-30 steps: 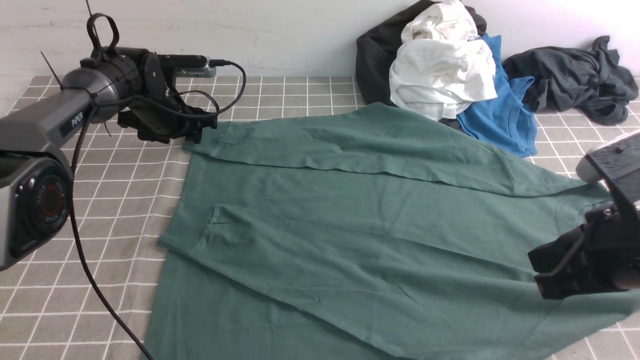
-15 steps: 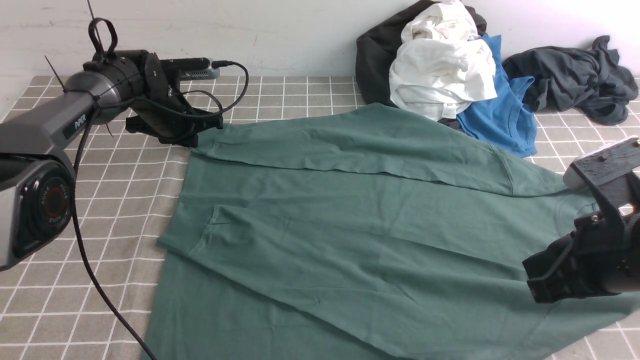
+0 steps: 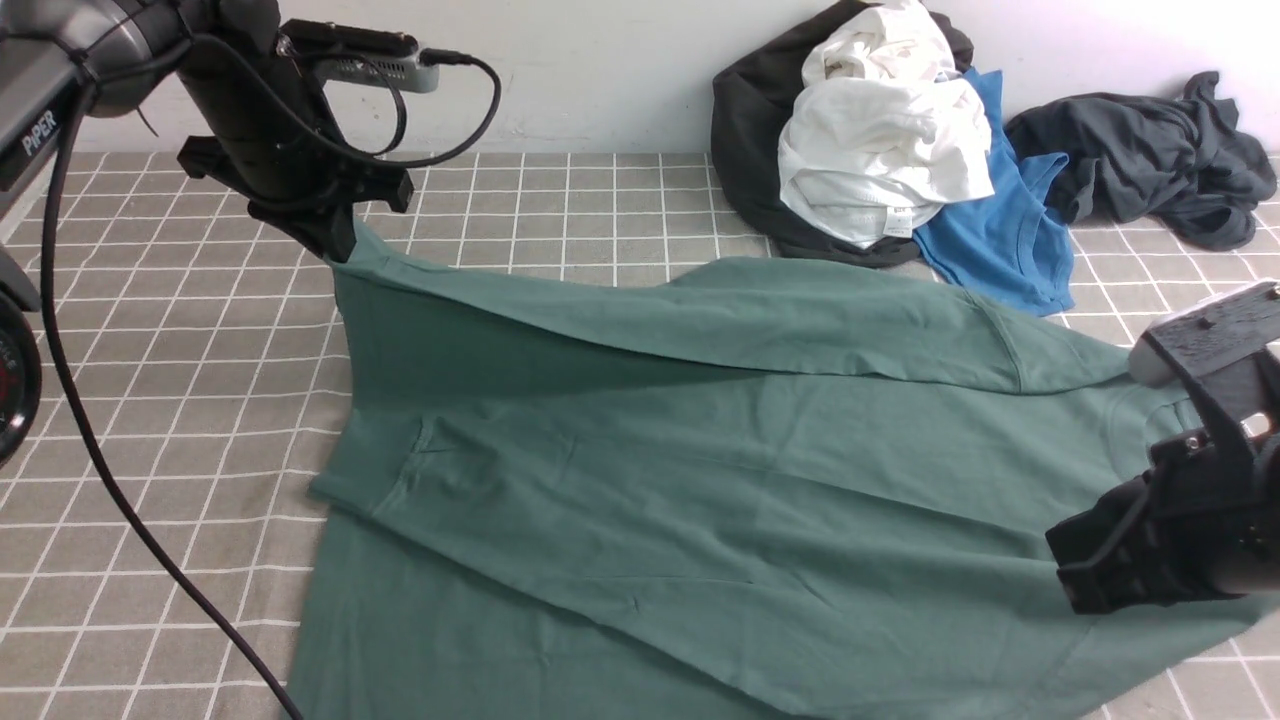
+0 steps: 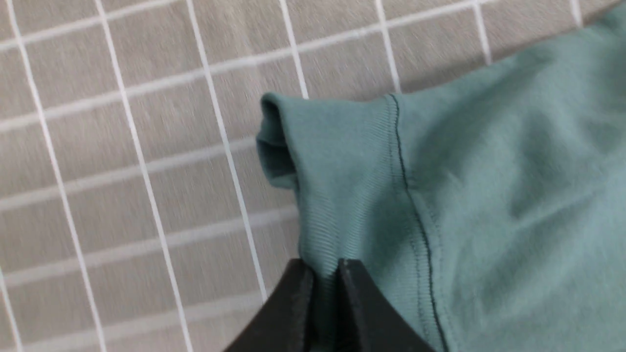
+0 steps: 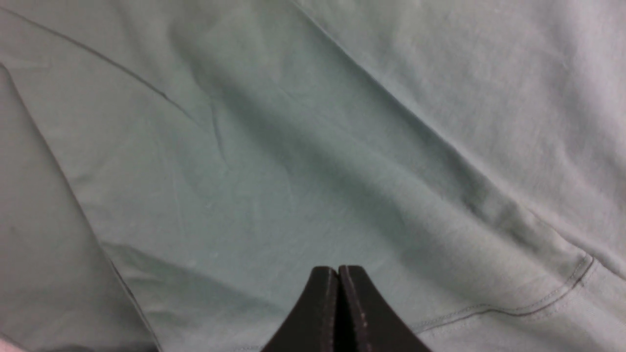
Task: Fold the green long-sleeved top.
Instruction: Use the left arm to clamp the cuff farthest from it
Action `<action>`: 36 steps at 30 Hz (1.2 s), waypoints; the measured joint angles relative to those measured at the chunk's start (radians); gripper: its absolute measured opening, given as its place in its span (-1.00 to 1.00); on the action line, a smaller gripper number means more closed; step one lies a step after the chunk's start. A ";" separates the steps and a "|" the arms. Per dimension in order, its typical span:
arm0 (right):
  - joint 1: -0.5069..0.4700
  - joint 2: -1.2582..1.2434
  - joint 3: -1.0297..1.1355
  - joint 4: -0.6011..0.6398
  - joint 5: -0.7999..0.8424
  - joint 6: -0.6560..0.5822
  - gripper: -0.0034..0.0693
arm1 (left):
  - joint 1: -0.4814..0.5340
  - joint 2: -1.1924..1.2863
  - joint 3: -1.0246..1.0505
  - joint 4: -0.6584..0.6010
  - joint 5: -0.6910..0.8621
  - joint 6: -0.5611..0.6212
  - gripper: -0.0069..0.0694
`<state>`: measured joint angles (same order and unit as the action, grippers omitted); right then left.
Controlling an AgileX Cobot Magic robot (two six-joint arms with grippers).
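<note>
The large dark green cotton long-sleeved top lies spread over the grey grid-patterned tablecloth. It looks soft, light and limp and would likely sag from any single hold, so hems and cuffs seem the surest grips. The raised left gripper pinches the ribbed sleeve cuff, tenting the far sleeve. The right gripper hovers low over the top's right side, closed and empty.
</note>
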<state>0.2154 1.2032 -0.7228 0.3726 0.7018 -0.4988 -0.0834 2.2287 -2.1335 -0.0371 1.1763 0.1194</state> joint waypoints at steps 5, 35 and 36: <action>0.000 -0.009 0.000 0.004 0.000 -0.016 -0.93 | 0.000 0.069 0.001 0.037 -0.239 0.003 -0.74; 0.000 -0.009 0.000 0.005 -0.029 -0.053 -0.93 | 0.003 0.270 0.000 0.124 -0.508 -0.194 0.05; 0.000 -0.009 0.000 0.005 -0.029 -0.053 -0.93 | 0.003 0.270 0.000 0.122 -0.507 -0.194 -0.09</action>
<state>0.2154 1.1941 -0.7228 0.3777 0.6728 -0.5514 -0.0804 2.4991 -2.1337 0.0851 0.6694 -0.0744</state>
